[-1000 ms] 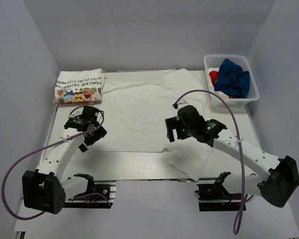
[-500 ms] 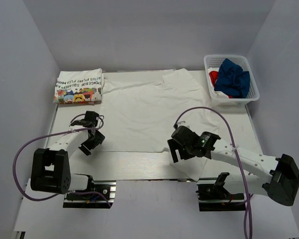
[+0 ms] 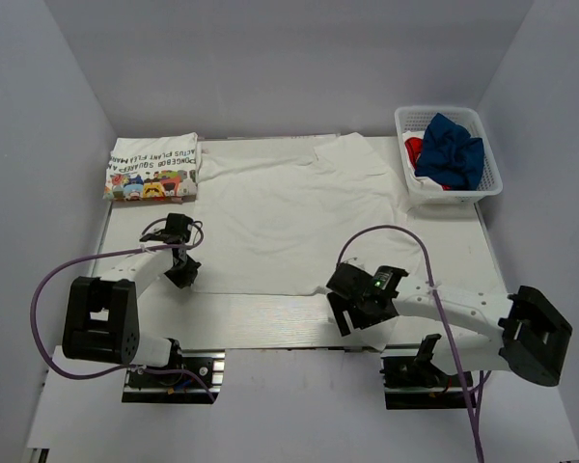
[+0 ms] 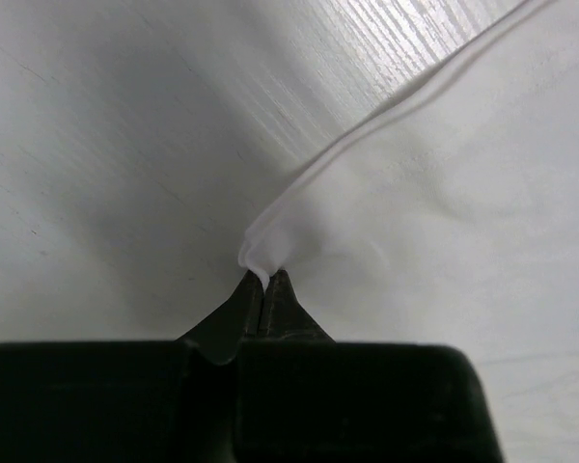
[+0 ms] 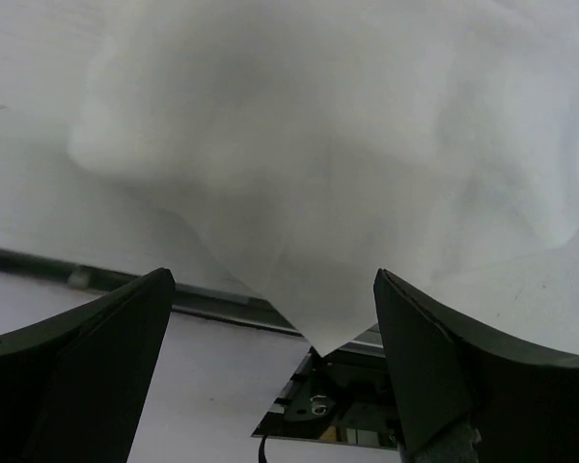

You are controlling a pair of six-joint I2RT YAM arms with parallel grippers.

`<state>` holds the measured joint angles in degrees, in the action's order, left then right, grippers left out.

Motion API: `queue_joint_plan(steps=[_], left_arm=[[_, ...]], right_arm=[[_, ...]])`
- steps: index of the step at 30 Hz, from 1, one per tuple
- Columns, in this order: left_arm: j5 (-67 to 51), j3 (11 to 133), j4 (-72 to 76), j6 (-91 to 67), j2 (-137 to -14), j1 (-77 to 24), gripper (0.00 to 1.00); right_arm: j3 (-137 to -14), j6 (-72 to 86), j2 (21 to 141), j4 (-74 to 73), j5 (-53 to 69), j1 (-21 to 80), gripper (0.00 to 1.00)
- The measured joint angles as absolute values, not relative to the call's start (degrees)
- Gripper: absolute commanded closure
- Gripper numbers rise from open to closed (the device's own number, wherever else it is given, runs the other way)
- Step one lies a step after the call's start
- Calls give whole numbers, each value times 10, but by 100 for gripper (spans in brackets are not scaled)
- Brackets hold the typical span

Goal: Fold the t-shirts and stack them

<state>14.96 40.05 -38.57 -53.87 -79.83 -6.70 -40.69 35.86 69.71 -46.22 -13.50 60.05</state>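
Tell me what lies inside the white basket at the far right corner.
A crumpled navy blue t-shirt fills the basket. Under it, some red and white cloth peeks out at its left; the rest is covered.

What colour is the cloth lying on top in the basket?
Dark blue; the shirt shows best in the top external view.
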Motion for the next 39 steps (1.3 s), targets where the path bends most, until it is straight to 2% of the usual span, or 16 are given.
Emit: queue_joint_plan(steps=[5,9,11,12,19,24,39], left_arm=[[143,401,-388,-539,-797,-66,100],[138,401,-389,-539,-796,-65,100],[133,402,-392,-538,-797,-65,100],[130,403,-394,-538,-797,-65,100],[119,459,-424,-531,-797,-65,100],[115,517,-439,-526,-813,-65,100],[127,735,-487,-522,-1021,-63,100]], right_arm=[[-378,386,744,-431,-162,600,28],[-373,406,752,-400,-169,593,80],[-374,413,754,-392,-178,587,90],[-374,416,754,-390,-182,583,100],[-420,413,745,-390,-215,541,100],[-491,373,765,-383,-232,468,100],[-736,128,935,-326,-197,310,100]])
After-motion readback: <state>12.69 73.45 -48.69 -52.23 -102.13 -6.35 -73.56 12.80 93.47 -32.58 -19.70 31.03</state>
